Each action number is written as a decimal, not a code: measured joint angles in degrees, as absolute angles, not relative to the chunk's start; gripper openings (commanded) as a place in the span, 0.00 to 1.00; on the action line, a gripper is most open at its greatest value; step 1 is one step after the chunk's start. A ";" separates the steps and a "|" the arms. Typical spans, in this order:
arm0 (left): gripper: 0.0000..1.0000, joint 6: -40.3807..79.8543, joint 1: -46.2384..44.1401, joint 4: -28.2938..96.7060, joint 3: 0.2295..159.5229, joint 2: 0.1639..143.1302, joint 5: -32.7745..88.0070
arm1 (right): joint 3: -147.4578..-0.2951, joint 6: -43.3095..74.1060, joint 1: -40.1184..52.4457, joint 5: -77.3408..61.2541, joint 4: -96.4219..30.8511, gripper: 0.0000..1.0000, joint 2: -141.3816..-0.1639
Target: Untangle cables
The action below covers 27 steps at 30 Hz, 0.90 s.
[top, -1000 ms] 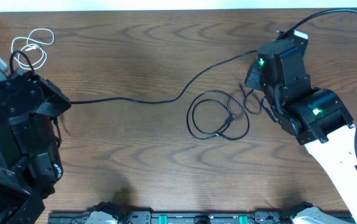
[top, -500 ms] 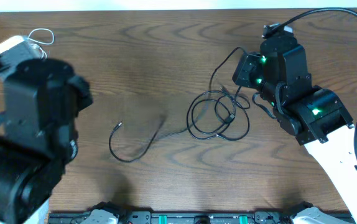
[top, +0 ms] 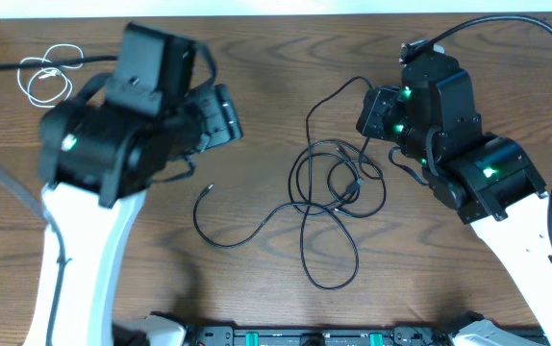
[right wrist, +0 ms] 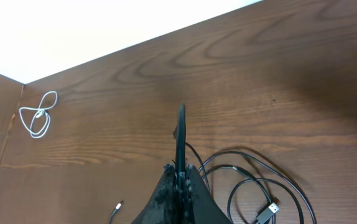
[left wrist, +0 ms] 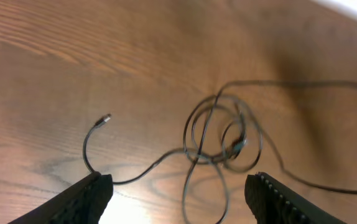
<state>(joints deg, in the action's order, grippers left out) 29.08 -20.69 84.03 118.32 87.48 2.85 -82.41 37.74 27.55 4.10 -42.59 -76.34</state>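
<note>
- Left gripper (left wrist: 178,190): wide open, empty.
- Black cable tangle (left wrist: 219,140): dead ahead, slightly right; free plug end (left wrist: 106,117) ahead-left, nearer.
- Loose tail (left wrist: 142,174): roughly finger-to-finger; likely needs wrist turn before pinch.
- Right gripper (right wrist: 180,171): clamped on one black strand (right wrist: 181,127), beyond tangle.
- White cable (top: 50,77): well behind, apart.

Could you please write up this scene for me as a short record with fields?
surface: brown wooden table
white cable: short thin white cord, coiled alone at far left corner
black cable: one thin black cord, looped mid-table
free plug: black cord's small plug end, lying loose on table
left fingers: apart, holding nothing
right fingers: closed on the black cord
</note>
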 measured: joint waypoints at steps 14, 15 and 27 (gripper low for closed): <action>0.74 4.99 -20.67 76.09 118.32 99.70 17.58 | -85.06 37.89 26.68 -1.78 -42.74 0.01 -69.25; 0.75 2.28 -20.67 75.22 118.32 99.90 20.53 | -85.84 37.89 26.28 -2.31 -42.89 0.02 -68.51; 0.78 -14.00 -21.12 64.42 118.30 99.98 38.33 | -91.44 42.17 19.90 -15.29 -40.36 0.02 -67.11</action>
